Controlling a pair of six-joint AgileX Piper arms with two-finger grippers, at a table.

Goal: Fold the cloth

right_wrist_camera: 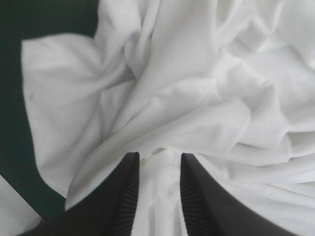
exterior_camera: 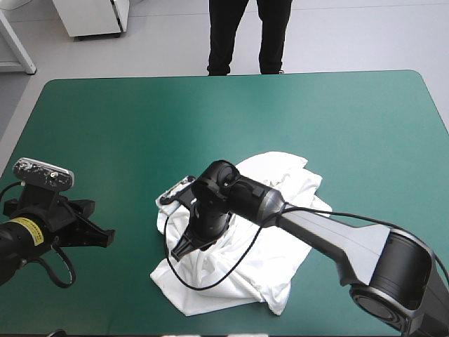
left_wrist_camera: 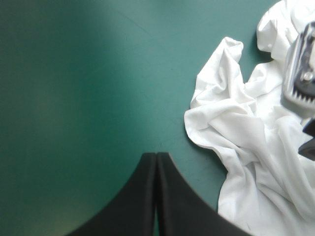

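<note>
Two arms reach over the teal-green table (exterior_camera: 210,112), and one white T-shirt (exterior_camera: 277,179) lies on it as a crumpled heap, in the lower middle of the high view and a little right of centre.

The right arm enters from the lower right corner of that view, stretches across the heap and turns its wrist down over the heap's left part. The right gripper (right_wrist_camera: 158,156) hovers above the cloth. Its two black fingers stand a little apart, and a raised ridge of white fabric lies beneath their tips. Wrinkled cloth lies ahead of it and to both sides.

The left arm comes in at the lower left of the high view, high over bare cover, pointing across toward the T-shirt. The left gripper (left_wrist_camera: 156,155) has its two fingers pressed together into one point and holds nothing. Its tip is near the heap's closest edge but clear of it
</note>
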